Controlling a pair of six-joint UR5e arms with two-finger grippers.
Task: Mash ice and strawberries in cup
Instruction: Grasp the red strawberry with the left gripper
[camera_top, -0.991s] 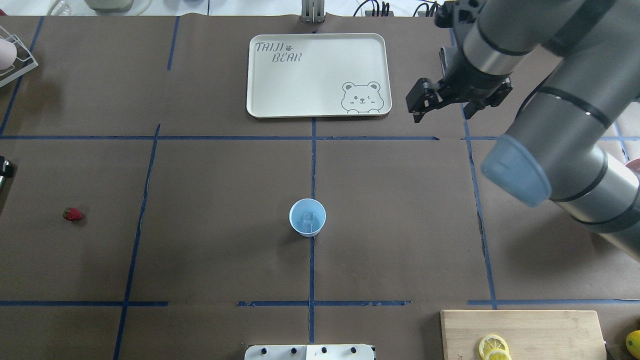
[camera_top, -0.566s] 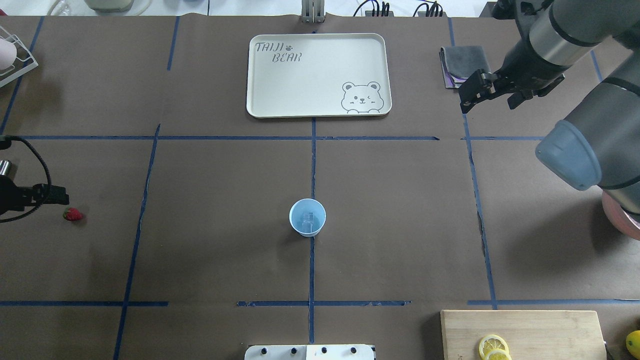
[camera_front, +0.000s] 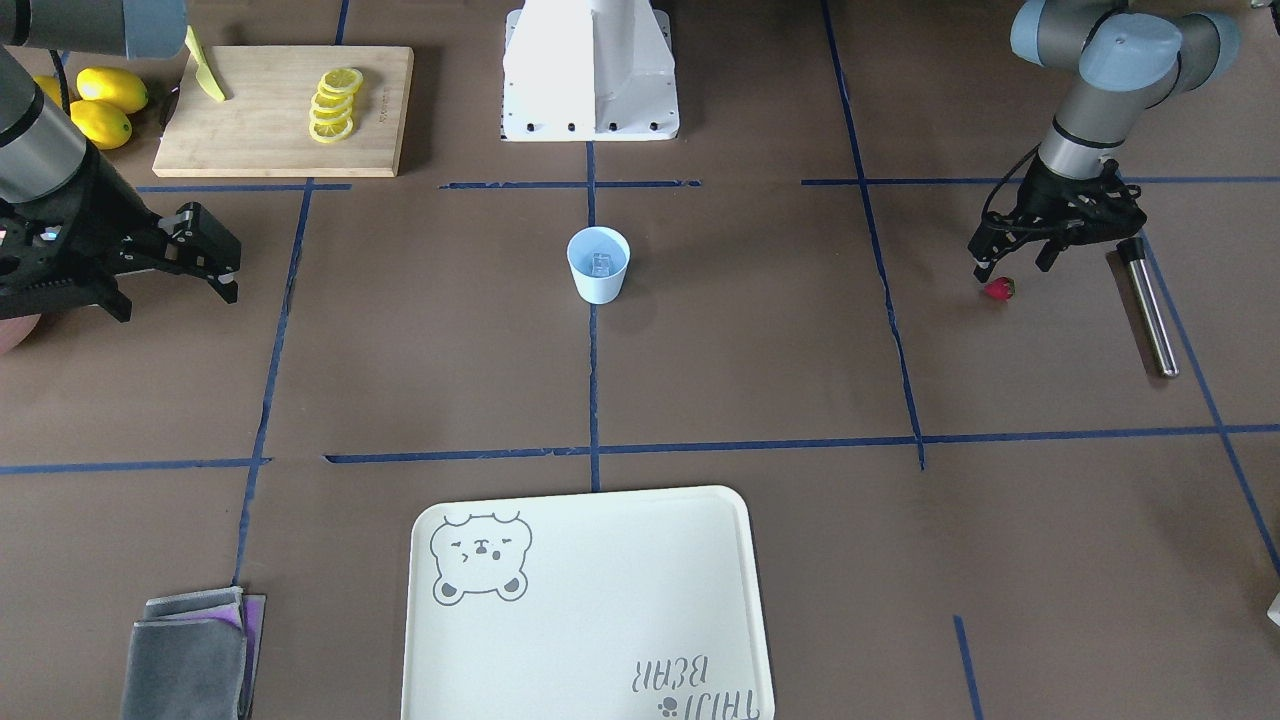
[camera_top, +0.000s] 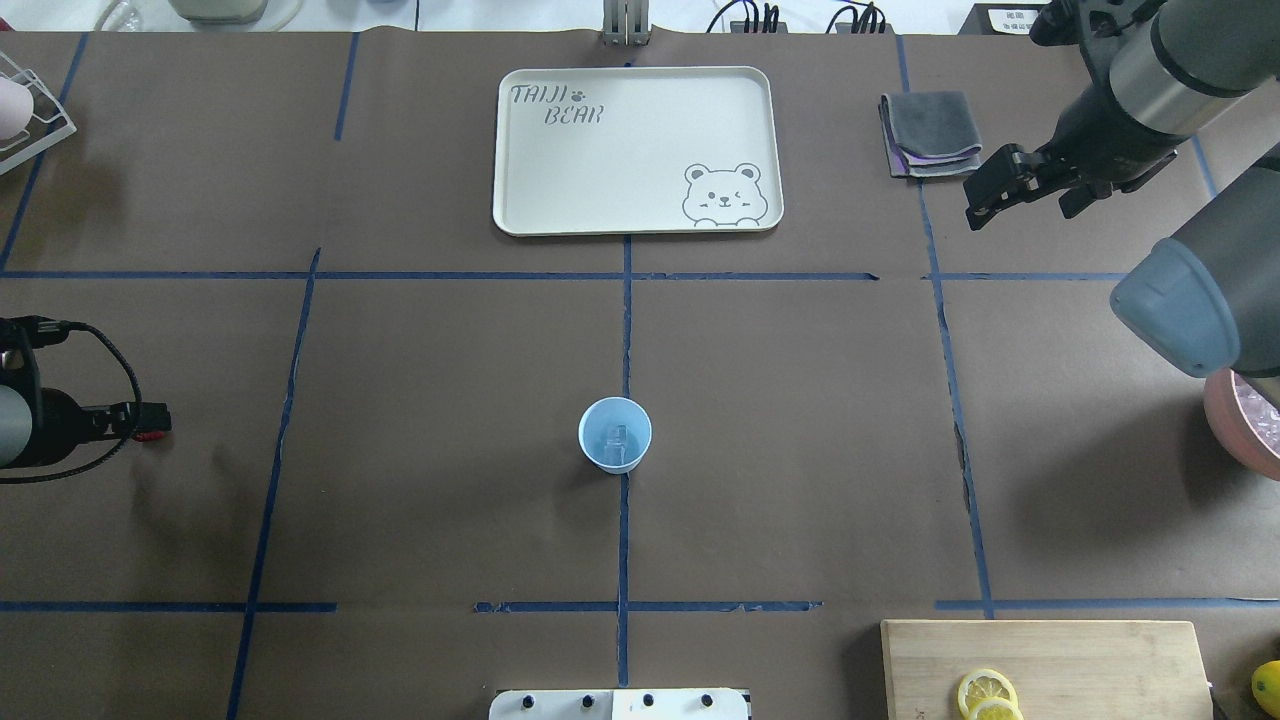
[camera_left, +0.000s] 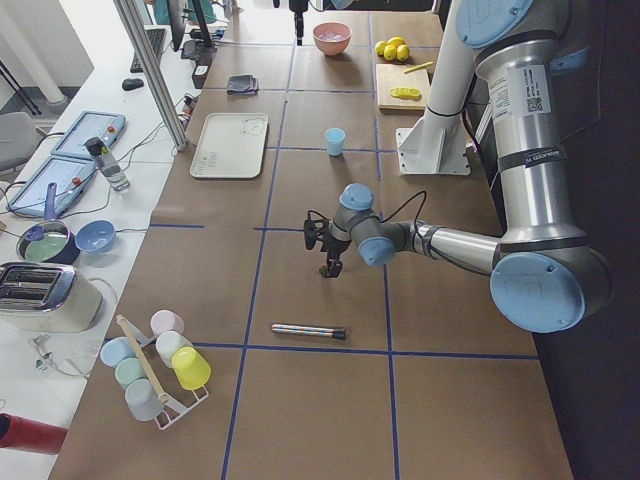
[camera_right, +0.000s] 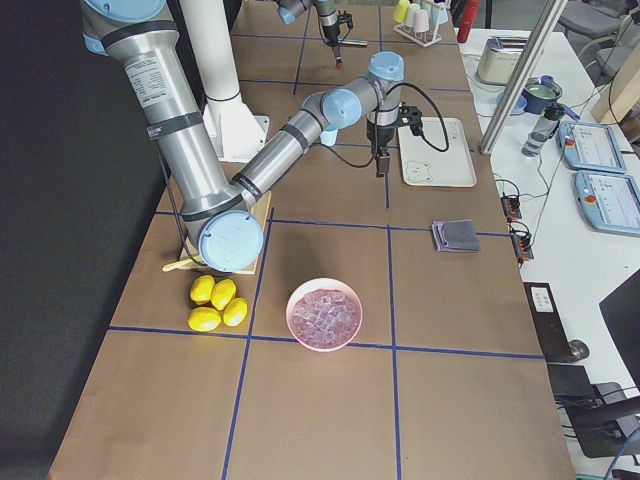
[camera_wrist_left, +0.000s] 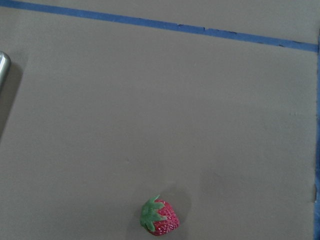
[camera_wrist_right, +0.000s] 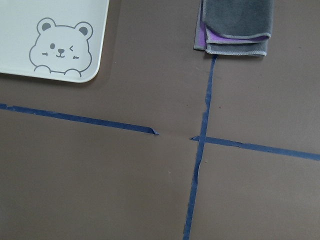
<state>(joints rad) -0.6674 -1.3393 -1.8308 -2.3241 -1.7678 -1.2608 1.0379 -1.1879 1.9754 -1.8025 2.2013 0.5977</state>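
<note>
The pale blue cup (camera_top: 614, 435) stands upright at the table's middle and also shows in the front view (camera_front: 598, 265). A clear ice cube (camera_top: 617, 437) lies inside it. The small red strawberry (camera_front: 999, 290) with its green top lies on the table at the robot's left and shows in the left wrist view (camera_wrist_left: 159, 217). My left gripper (camera_front: 1010, 265) is open and hovers just above the strawberry, not touching it; in the overhead view my left gripper (camera_top: 150, 425) covers most of it. My right gripper (camera_top: 1020, 205) is open and empty, far right near the grey cloth.
A metal rod (camera_front: 1148, 305) lies beside the strawberry. A pink bowl of ice (camera_right: 324, 313) sits at the right edge. A bear tray (camera_top: 520, 150), a folded grey cloth (camera_top: 930, 130), a cutting board with lemon slices (camera_front: 285, 105) and whole lemons (camera_front: 100, 105) stand around.
My left arm has come in from the left and now sits over the strawberry. My right arm has pulled back to the right, away from the tray.
</note>
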